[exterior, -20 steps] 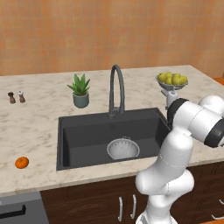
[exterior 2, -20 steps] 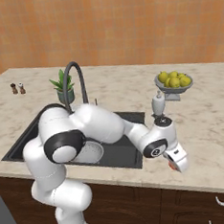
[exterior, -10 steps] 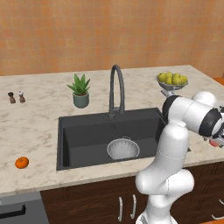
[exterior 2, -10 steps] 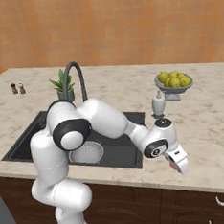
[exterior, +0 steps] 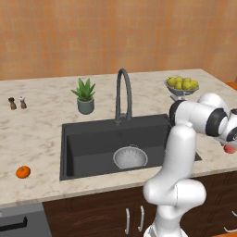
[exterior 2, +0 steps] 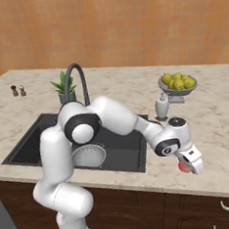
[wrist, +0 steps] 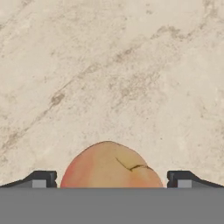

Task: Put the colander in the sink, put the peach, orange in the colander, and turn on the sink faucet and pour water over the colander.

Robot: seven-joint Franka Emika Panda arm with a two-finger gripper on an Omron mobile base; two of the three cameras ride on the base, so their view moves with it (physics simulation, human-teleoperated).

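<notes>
Sitting in the sink [exterior: 92, 139], the colander [exterior: 130, 157] marks step one done, while the orange [exterior: 23, 171] waits at the desk's front left edge. From the right base, the hand [exterior 2: 188, 163] holds the peach [exterior 2: 182, 166] near the desk's front edge. Its fingers [wrist: 41, 178] close on either side of the fruit, gripping it; both fruits and the tap [exterior: 123, 92] remain.

An orange-tan wall [exterior: 115, 32] with a faint mottled grain rises behind the desk [exterior: 37, 134], whose top is pale beige marble with brown veining. Beneath it run dark brown cabinet fronts [exterior: 97, 215] with slim silver handles [exterior: 133, 220]. A grey appliance front [exterior: 21, 224] sits at the lower left. Light is even and soft
</notes>
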